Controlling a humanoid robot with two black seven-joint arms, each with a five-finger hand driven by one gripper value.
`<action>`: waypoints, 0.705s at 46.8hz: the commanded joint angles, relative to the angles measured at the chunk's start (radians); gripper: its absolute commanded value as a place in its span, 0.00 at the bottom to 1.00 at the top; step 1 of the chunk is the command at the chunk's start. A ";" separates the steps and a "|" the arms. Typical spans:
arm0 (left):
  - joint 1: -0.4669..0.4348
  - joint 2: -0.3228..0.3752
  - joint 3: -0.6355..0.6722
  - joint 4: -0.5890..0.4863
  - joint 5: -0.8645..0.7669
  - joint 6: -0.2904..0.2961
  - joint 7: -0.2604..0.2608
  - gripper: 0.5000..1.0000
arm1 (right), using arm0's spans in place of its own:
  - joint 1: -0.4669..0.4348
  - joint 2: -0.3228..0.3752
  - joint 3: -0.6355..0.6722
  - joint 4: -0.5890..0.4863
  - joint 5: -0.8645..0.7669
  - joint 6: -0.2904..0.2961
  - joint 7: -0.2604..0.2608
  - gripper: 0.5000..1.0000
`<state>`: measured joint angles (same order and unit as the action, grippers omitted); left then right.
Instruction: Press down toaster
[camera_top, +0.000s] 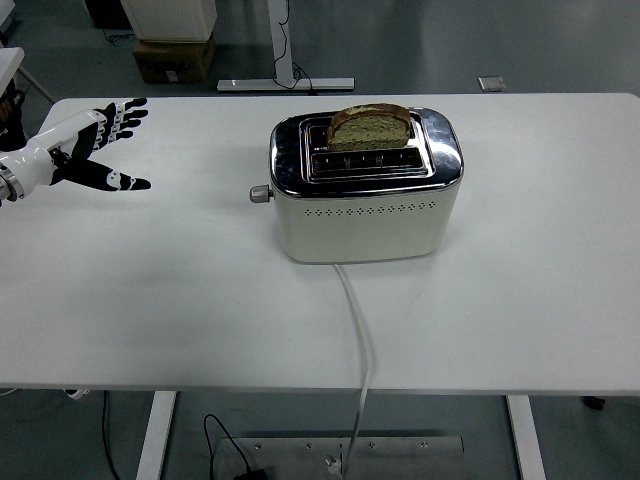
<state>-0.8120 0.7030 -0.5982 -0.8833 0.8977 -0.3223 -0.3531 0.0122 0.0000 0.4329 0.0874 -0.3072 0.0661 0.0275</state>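
A cream toaster (365, 210) with a chrome top stands in the middle of the white table (180, 300). A slice of brown bread (370, 127) stands high in its far slot; the near slot is empty. Its grey lever knob (260, 193) sticks out of the left end, in the raised position. My left hand (100, 150) hovers over the table's far left, fingers spread and empty, well left of the lever. The right arm is out of view.
The toaster's white cord (360, 340) runs from its front over the table's near edge. A cardboard box (172, 58) and a desk leg base (285, 84) stand on the floor beyond the table.
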 joint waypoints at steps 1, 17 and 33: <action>0.007 0.026 0.003 -0.045 0.003 -0.001 0.002 1.00 | 0.000 0.000 0.000 0.000 -0.001 0.000 0.000 1.00; 0.010 0.102 0.034 -0.181 0.197 -0.001 -0.001 1.00 | 0.000 0.000 0.000 0.000 0.000 0.000 0.000 1.00; 0.011 0.122 0.089 -0.321 0.320 -0.001 -0.038 1.00 | 0.000 0.000 0.000 0.000 0.000 0.000 0.000 1.00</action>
<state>-0.8008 0.8277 -0.5219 -1.1786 1.1921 -0.3254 -0.3904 0.0123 0.0000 0.4325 0.0874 -0.3073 0.0660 0.0277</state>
